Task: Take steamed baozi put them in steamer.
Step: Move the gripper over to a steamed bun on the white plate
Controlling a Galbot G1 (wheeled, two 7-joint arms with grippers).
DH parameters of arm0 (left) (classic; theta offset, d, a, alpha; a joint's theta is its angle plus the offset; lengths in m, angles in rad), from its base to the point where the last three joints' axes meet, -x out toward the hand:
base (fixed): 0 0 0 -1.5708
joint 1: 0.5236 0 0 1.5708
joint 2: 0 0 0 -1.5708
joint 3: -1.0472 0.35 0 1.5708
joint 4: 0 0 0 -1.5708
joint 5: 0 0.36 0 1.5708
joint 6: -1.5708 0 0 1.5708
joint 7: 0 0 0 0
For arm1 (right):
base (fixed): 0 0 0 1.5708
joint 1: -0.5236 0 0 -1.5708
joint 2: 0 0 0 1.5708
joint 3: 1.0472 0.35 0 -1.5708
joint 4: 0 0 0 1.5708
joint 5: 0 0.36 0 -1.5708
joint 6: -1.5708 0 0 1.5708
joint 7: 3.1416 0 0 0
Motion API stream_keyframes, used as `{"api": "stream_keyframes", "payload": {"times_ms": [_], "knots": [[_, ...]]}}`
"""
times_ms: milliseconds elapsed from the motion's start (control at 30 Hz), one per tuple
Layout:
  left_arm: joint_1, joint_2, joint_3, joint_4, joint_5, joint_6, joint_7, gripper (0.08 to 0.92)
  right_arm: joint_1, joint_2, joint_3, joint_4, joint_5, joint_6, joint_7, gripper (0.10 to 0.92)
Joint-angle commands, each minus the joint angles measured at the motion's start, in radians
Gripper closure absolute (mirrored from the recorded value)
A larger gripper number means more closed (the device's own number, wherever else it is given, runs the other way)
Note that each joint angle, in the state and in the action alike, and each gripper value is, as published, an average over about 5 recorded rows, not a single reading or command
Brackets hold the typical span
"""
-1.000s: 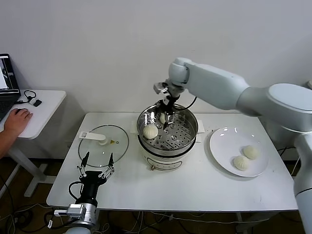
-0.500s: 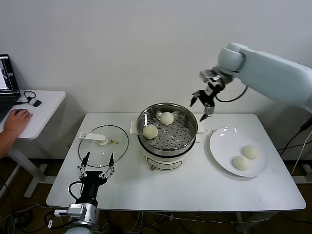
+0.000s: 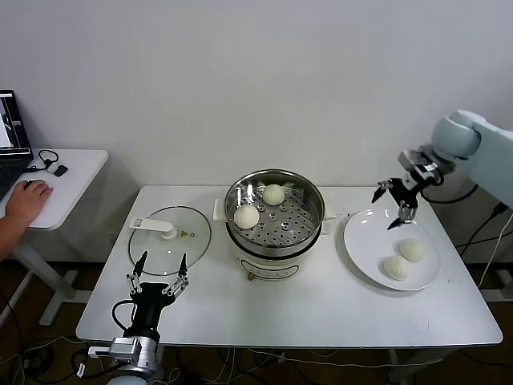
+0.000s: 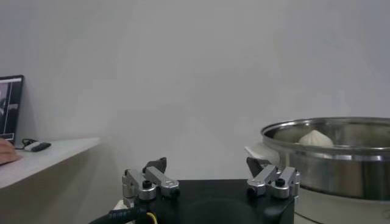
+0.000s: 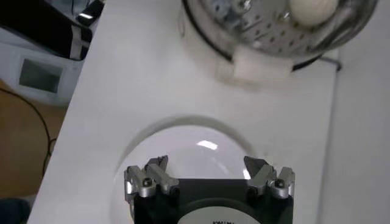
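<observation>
Two steamed baozi [image 3: 247, 216] sat in the steamer [image 3: 275, 220] (mid-bench); two more lay on a white plate [image 3: 365, 245]. The right pincer [image 3: 393, 204] hovered above that plate, spread wide and empty. The left pincer [image 3: 158, 277] waited open near the bench's front edge.

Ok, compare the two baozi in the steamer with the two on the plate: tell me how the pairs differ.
The steamer pair sits on the perforated steel floor of the steamer, at the table's middle; the plate pair lies on the smooth white plate, to the robot's right.
The steamer pair sits apart; the plate pair lies close together.
The open right hand hovers over the plate pair, not the steamer pair.
All four are round and cream-white.
</observation>
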Motion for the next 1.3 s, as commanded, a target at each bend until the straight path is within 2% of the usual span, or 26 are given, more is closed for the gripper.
{"api": "stream_keyframes", "payload": {"times_ms": [33,633,1300], "knots": [[0.003,-0.002,0.0,-0.001,0.002,0.0,0.002,0.177,-0.305,-0.088,0.213,0.019,-0.202,0.034,0.0,0.203],[0.004,-0.001,0.004,0.001,0.009,0.005,0.001,0.177,-0.43,0.009,0.381,-0.133,-0.39,0.101,0.009,0.203],[0.006,-0.001,-0.003,0.007,0.011,0.007,-0.002,0.177,-0.458,0.097,0.404,-0.19,-0.415,0.103,0.029,0.203]]}}
